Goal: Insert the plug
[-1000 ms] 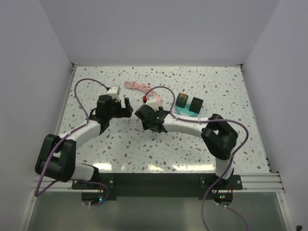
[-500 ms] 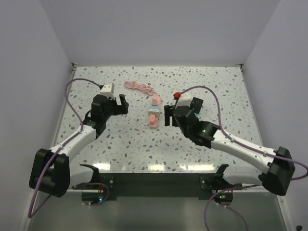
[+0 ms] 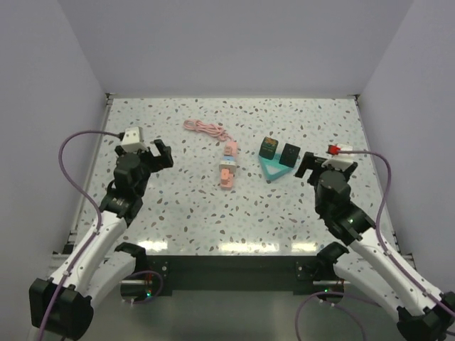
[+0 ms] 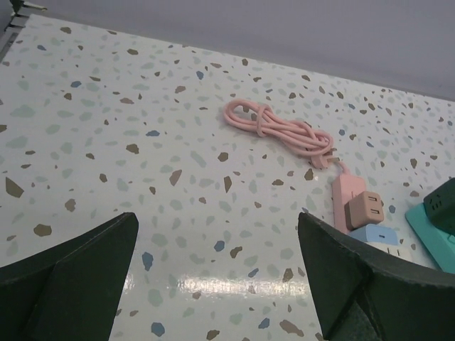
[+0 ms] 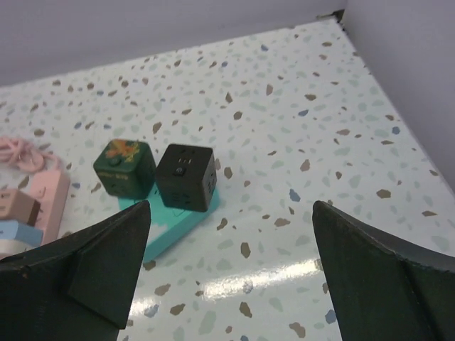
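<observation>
Plug [image 3: 227, 166] on the strip [image 3: 230, 143] at mid-table, apparently already seated. Overhead view: left claw [image 3: 156, 150] and right claw [image 3: 311, 165] stand well apart from the strip on either side, both spread and empty. The cord [image 3: 205, 128] lies coiled behind the strip, and two cubes [image 3: 279, 150] rest on a teal base [image 3: 273, 172] to the right. Left wrist view: the fingers [image 4: 78, 263] are wide apart with nothing between them, and the plug [image 4: 384, 246] sits just beside a pink block [image 4: 365, 208]. Right wrist view: the jaws are likewise spread and hold nothing. The cubes stand left of centre, and the strip end shows only at the left edge. The step in hand is probably withdrawal and checking. It is done well by keeping both claws clear of cord and strip. If the plug stands proud, one claw should steady the strip while the other presses straight down. A second ago the right claw was over the strip with the left close by. Both have since drawn back to the sides, leaving the strip uncovered.
</observation>
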Controlling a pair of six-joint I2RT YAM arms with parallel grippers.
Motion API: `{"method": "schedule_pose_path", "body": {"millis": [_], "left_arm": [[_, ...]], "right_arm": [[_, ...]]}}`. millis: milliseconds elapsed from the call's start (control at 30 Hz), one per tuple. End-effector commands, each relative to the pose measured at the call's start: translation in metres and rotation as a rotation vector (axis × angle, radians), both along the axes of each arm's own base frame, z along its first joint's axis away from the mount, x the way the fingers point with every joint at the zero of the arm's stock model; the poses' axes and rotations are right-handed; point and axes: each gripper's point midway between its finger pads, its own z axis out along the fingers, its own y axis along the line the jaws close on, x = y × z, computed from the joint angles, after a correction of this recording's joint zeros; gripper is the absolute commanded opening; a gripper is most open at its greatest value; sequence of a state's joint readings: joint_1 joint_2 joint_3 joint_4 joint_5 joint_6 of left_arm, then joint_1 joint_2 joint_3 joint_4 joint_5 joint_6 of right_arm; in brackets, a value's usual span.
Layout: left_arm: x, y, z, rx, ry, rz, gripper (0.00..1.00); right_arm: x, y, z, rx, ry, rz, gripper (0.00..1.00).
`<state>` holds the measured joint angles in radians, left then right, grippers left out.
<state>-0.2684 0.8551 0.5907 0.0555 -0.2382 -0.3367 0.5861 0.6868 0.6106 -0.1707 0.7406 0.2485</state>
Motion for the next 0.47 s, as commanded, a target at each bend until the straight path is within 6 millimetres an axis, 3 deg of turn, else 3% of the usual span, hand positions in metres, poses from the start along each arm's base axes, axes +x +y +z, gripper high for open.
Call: {"method": "schedule_pose_path", "body": {"millis": [0, 67, 167, 433], "left_arm": [[-0.010, 0.019, 0.002, -0.014, -0.008, 0.094, 1.00], [-0.012, 0.021, 0.011, -0.018, -0.028, 0.101, 1.00], [-0.016, 0.028, 0.006, 0.006, 0.015, 0.134, 1.00], [-0.018, 0.028, 0.014, 0.017, -0.001, 0.126, 1.00]], "right_arm": [[-0.016, -0.035, 0.026, 0.022, -0.112, -0.140, 0.99], [-0.027, -0.046, 0.036, 0.054, -0.155, -0.166, 0.99], [-0.040, -0.058, 0.044, 0.079, -0.186, -0.197, 0.99], [-0.051, -0.067, 0.044, 0.093, -0.195, -0.215, 0.99]]}}
